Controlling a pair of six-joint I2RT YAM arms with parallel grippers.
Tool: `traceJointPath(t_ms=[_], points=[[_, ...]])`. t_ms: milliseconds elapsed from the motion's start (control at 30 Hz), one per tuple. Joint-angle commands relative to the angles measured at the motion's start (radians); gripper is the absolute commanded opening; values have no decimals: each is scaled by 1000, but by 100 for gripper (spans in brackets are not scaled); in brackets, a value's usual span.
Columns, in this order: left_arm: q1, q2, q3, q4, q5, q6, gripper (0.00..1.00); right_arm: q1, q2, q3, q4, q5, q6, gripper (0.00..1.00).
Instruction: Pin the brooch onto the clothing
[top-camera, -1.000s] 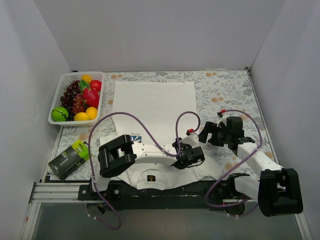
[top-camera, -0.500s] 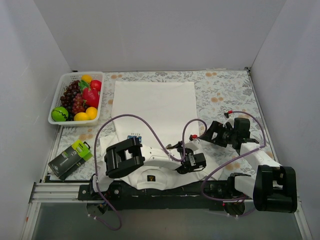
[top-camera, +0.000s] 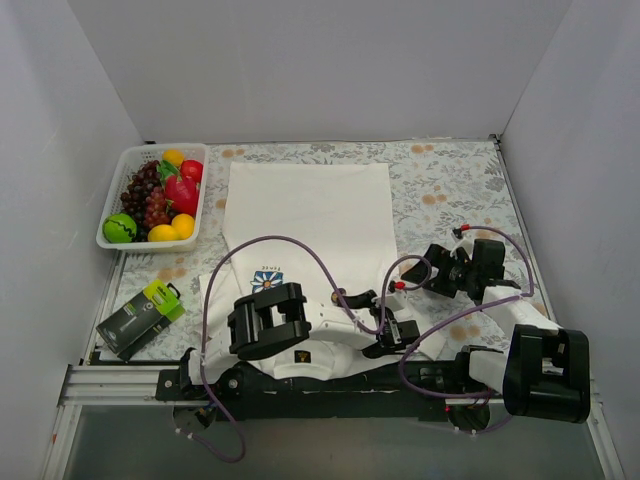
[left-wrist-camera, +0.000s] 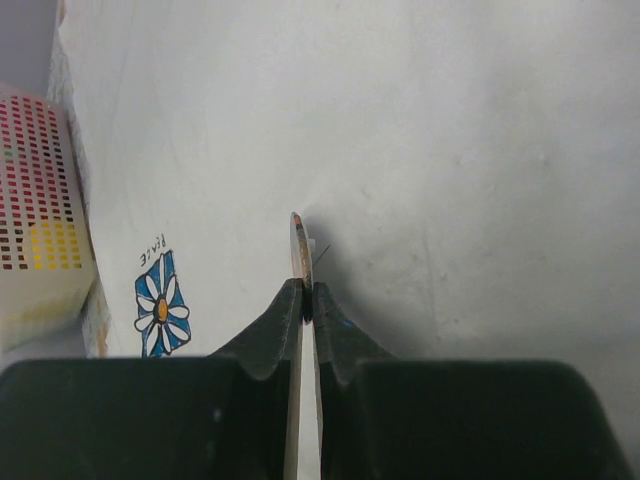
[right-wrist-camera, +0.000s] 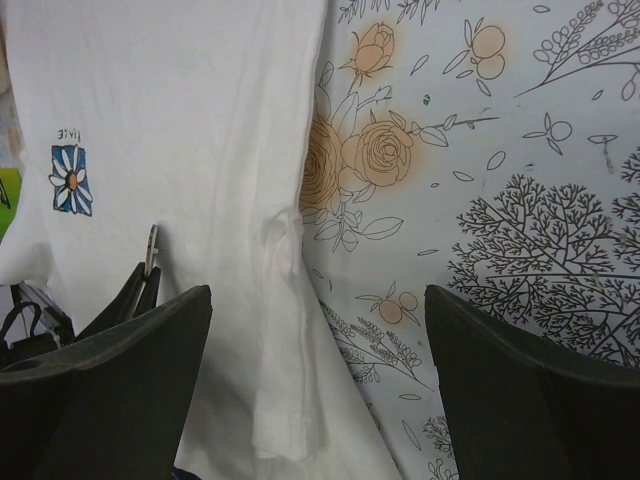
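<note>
Pinching small round silvery brooch (left-wrist-camera: 297, 250) edge-on, left hand (left-wrist-camera: 307, 300) clamped tight over white T-shirt (left-wrist-camera: 450, 150); right hand (right-wrist-camera: 315, 300) spread wide, empty, nearby.

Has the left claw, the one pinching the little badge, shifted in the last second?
Yes. The left gripper, shut on the brooch, has turned a little, its fingertips staying almost in place in the overhead view.
</note>
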Motion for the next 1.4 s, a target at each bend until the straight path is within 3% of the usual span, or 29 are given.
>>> traceJointPath(t_ms=[0,400,900,1367], points=[[-28,58,41,48,86,-70,0,-17,3,-13,48,-42,-16,93],[-72,101,120,156,164,-46,0,-23,9,-30,62,-54,-22,93],[-71,-13,130,298,183,9,0,-23,31,-41,71,-73,-42,91],[-14,-291,-89,547,289,-26,0,-23,17,-45,71,-82,-44,91]])
